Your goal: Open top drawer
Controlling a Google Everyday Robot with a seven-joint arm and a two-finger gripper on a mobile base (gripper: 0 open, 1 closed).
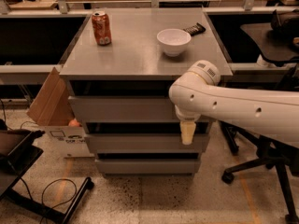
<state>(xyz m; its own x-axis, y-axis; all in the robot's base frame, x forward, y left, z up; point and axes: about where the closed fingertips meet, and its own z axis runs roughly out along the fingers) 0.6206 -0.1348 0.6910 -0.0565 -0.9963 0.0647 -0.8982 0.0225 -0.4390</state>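
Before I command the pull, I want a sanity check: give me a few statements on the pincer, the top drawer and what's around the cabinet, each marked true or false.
1. The pincer hangs in front of the drawer fronts of the cabinet, toward their right end. True.
2. The can lies on its side. False: it stands upright on the cabinet.
3. The bowl sits on the cabinet, right of the can. True.
4. The top drawer is pulled far out. False: none of its interior shows.
5. The cardboard box stands right of the cabinet. False: it is at the picture's left.
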